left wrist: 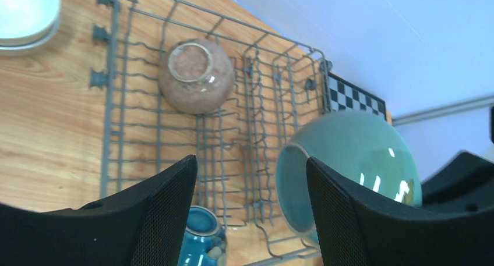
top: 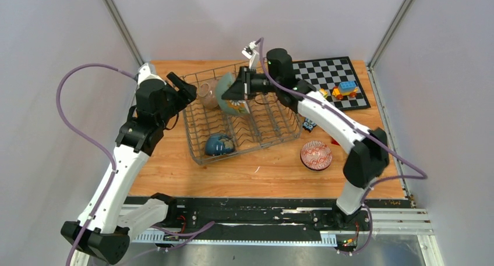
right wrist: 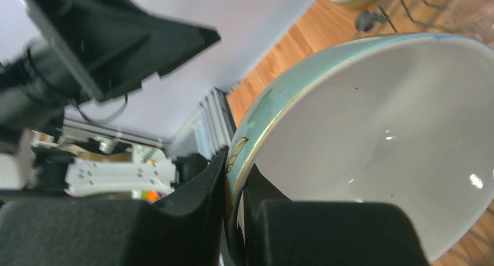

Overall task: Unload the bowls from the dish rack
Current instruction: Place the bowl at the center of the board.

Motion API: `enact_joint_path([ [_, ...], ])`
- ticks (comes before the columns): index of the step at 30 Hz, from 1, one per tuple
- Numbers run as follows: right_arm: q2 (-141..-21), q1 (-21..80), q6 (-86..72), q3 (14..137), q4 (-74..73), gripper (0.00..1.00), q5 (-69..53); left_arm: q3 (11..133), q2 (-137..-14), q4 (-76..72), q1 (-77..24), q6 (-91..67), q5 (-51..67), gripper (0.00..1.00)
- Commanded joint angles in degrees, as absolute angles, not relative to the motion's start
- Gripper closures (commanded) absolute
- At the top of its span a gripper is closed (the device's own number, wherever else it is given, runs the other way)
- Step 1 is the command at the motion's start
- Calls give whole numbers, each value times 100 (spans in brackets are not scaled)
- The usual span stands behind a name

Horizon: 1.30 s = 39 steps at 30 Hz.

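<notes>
The grey wire dish rack [top: 274,126] sits mid-table. My right gripper [top: 237,91] is shut on the rim of a pale green bowl [top: 227,96] and holds it tilted on edge above the rack's far part. In the right wrist view the fingers [right wrist: 201,190] pinch that bowl [right wrist: 378,132] at its rim. A pink bowl [top: 205,94] lies upside down in the rack's far left. A blue bowl [top: 219,144] lies at its near left corner. My left gripper [top: 183,87] is open and empty, just beyond the rack's far left edge.
A red patterned bowl [top: 316,155] sits on the table right of the rack. A chessboard [top: 332,80] with toy blocks [top: 345,90] lies at the far right. White stacked bowls [left wrist: 26,13] show at the left wrist view's top left.
</notes>
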<state>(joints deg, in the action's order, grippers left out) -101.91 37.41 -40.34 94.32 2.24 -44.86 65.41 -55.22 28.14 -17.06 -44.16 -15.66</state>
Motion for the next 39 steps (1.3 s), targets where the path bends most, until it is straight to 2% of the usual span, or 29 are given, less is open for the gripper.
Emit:
enact_joint_path([
  [1, -8790, 3780, -2401, 9094, -876, 97, -3796, 6889, -5726, 2503, -1677, -4568, -673, 28],
  [9, -7743, 4191, -1106, 8782, -2349, 97, -2514, 6959, -5877, 2387, -1674, -4615, -110, 26],
  [17, -7193, 5567, 364, 8695, -3233, 97, -227, 7073, -6159, 2668, -1774, -4214, 777, 21],
  [20, -6896, 6017, 746, 8337, -3305, 97, 501, 7201, -6187, 2999, -1863, -3841, 907, 15],
  [24, -6663, 6813, 1377, 7974, -3512, 97, 1384, 7412, -6124, 3486, -1992, -3231, 924, 1],
  [28, -6592, 7571, 1807, 7664, -3826, 97, 2088, 7716, -6073, 4276, -2545, -2149, 509, 0],
  [34, -6573, 8736, 2309, 7307, -4078, 97, 3240, 7637, -5918, 4815, -3601, -1564, 66, 0],
  [39, -6644, 9415, 2394, 7202, -4537, 97, 3574, 7555, -5653, 5044, -3760, -1375, 290, 0],
])
